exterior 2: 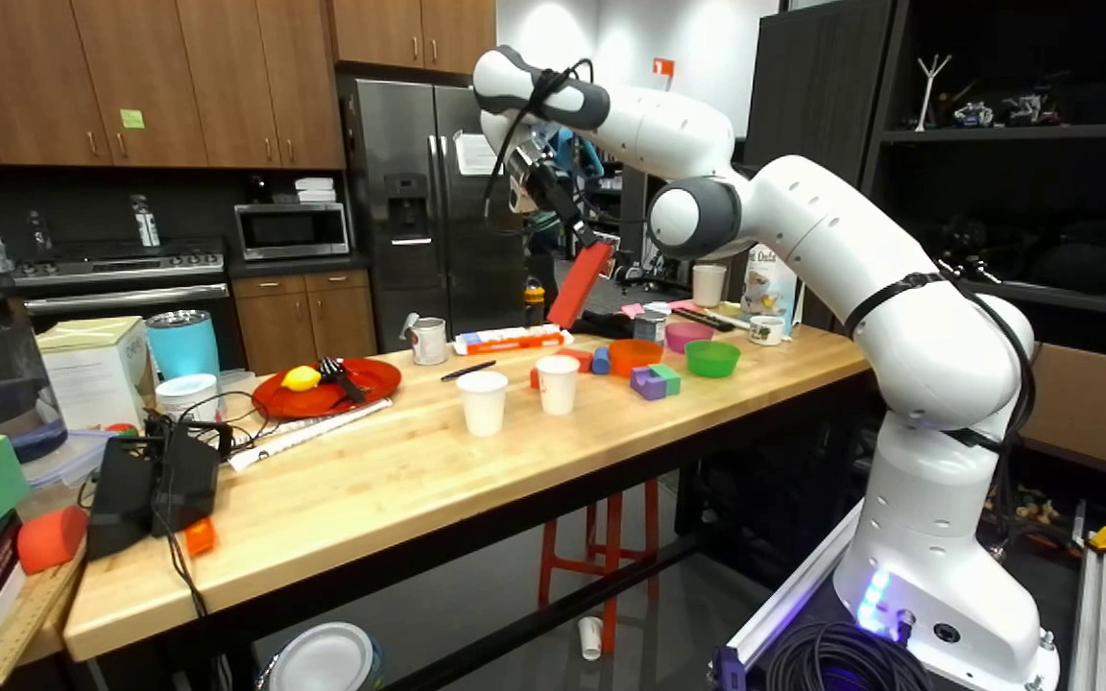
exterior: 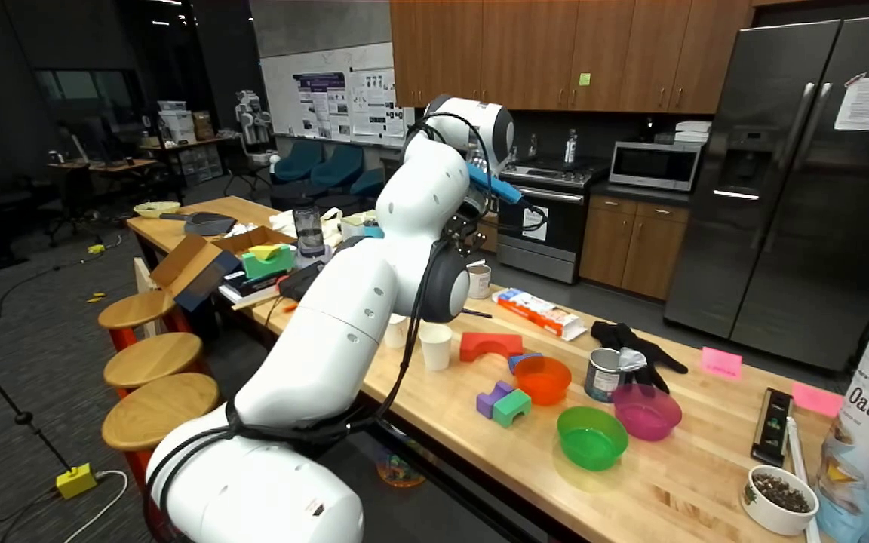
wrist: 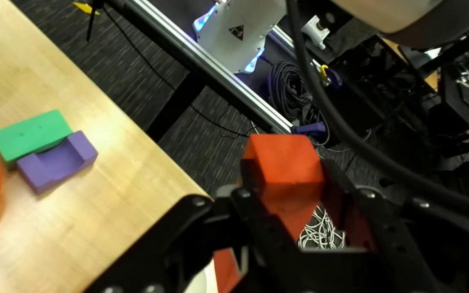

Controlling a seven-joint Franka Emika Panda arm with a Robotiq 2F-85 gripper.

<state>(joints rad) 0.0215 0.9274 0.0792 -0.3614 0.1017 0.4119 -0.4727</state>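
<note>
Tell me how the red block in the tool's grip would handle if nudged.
The red block is probably stiff, since its edges run straight. The tool grips it near its upper end, so a nudge might swivel the slanting lower part. Its flat faces suggest it would hardly roll if set down.

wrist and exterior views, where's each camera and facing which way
In an exterior view: near the arm, facing table and fridge; arm looms large.
In an exterior view: farther off, facing along table; arm, base, gripper show.
Wrist view: behind gripper, facing down past held red block; fingers, base show.
Both exterior views share green bowl.
</note>
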